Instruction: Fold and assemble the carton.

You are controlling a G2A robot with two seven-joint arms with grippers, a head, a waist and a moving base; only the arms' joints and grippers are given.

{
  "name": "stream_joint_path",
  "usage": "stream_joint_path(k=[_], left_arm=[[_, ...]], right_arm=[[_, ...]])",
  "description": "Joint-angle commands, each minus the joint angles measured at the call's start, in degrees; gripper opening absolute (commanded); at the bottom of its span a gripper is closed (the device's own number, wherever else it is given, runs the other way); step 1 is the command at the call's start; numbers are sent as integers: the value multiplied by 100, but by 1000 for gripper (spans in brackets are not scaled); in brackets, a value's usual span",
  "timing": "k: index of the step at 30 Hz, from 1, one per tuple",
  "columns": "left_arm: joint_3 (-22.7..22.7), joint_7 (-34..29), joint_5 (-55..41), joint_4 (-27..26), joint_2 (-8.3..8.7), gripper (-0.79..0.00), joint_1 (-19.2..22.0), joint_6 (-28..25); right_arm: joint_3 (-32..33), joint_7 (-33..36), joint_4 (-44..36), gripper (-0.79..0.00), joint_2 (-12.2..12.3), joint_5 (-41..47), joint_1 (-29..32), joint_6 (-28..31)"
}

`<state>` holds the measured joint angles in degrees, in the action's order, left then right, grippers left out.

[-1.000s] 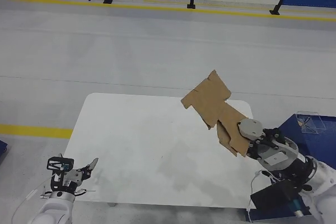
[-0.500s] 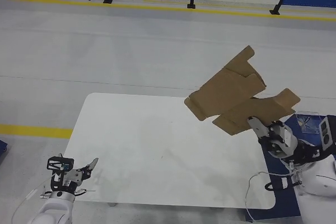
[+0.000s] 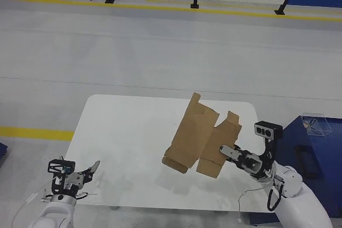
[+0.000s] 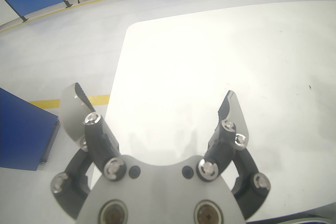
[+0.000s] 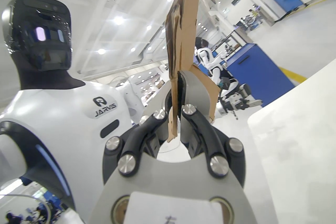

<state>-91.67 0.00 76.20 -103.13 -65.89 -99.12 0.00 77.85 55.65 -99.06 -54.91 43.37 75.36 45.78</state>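
The flat brown carton hangs over the right half of the white table, its flaps spread toward the table's middle. My right gripper is shut on the carton's near right edge. In the right wrist view the carton stands edge-on between the two fingers, which clamp its lower end. My left gripper sits at the table's near left corner, open and holding nothing; in the left wrist view its gripper spreads wide above bare table.
A blue cabinet with a clear plastic box on top stands just right of the table. A blue box sits on the floor off the table's left edge. Yellow floor lines run past.
My right arm has swung the carton down and leftward from high over the table's far right corner to well above its right half. The left arm has stayed still.
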Motion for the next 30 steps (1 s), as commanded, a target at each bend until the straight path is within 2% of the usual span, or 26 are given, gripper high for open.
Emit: stream_joint_path(k=[1, 9, 13, 16, 19, 22, 24, 27, 30], left_arm=[[0, 0, 0, 0, 0, 0, 0, 0], [0, 0, 0, 0, 0, 0, 0, 0], [0, 0, 0, 0, 0, 0, 0, 0], [0, 0, 0, 0, 0, 0, 0, 0], [0, 0, 0, 0, 0, 0, 0, 0], [0, 0, 0, 0, 0, 0, 0, 0], [0, 0, 0, 0, 0, 0, 0, 0], [0, 0, 0, 0, 0, 0, 0, 0], [0, 0, 0, 0, 0, 0, 0, 0]], right_arm=[[5, -24, -1, -785, -1, -54, 3, 10], [5, -24, -1, -785, -1, -54, 3, 10], [125, -377, -571, -785, -9, 806, 65, -791], [320, -355, -869, -785, -18, 2123, 136, -1399], [487, -273, -992, -785, -40, 3734, 213, -2344], [543, -292, -979, -785, -65, 5265, 282, -3687], [563, -354, -865, -785, -73, 5981, 286, -4558], [360, -733, -665, -785, -105, 7186, 360, -5885], [57, -1434, -431, -785, -136, 8144, 374, -7035]])
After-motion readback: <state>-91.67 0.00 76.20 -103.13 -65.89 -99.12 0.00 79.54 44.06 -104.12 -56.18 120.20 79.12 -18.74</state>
